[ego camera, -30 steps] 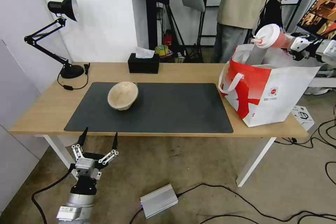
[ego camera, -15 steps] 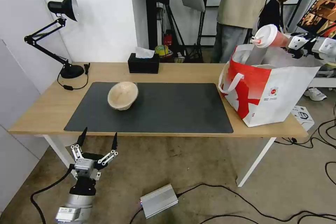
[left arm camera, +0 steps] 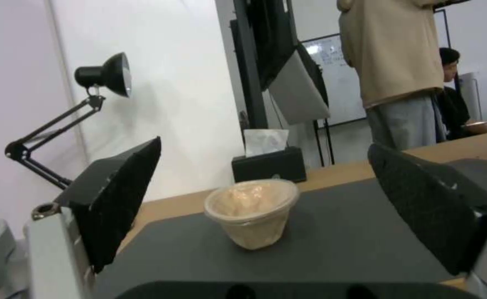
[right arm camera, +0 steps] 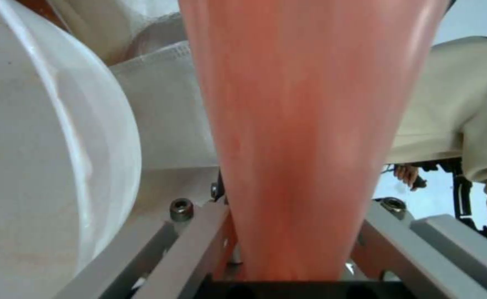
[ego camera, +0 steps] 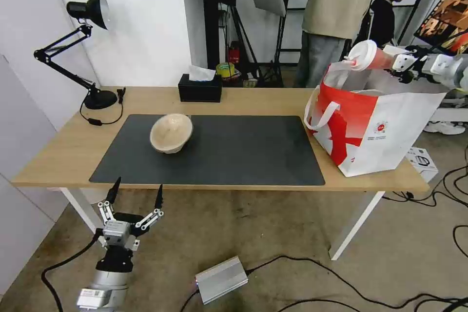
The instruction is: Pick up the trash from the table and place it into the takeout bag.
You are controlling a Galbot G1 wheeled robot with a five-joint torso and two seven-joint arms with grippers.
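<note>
Of the trash, a beige pulp bowl [ego camera: 170,132] lies tilted on the dark mat [ego camera: 229,153] of the table [ego camera: 263,100]; the left wrist view shows the bowl [left arm camera: 251,211] ahead between the spread fingers [left arm camera: 116,199]. My left gripper [ego camera: 138,189] is open in front of the table's front edge, higher than the table top. My right gripper [ego camera: 397,63] is shut on the red drink cup [ego camera: 382,60], held on its side with the white lid [ego camera: 362,55] over the back rim of the takeout bag [ego camera: 385,126]. In the right wrist view, the cup [right arm camera: 309,124] sits between the fingers [right arm camera: 199,232].
A black desk lamp [ego camera: 92,9] and a black tissue box [ego camera: 200,90] stand along the table's far edge. People stand behind the table near the bag. On the floor lie a silver box [ego camera: 222,279] and cables [ego camera: 341,282].
My right gripper has carried the cup a little to the left and slightly down, toward the bag's mouth. The left arm and the bowl have not moved.
</note>
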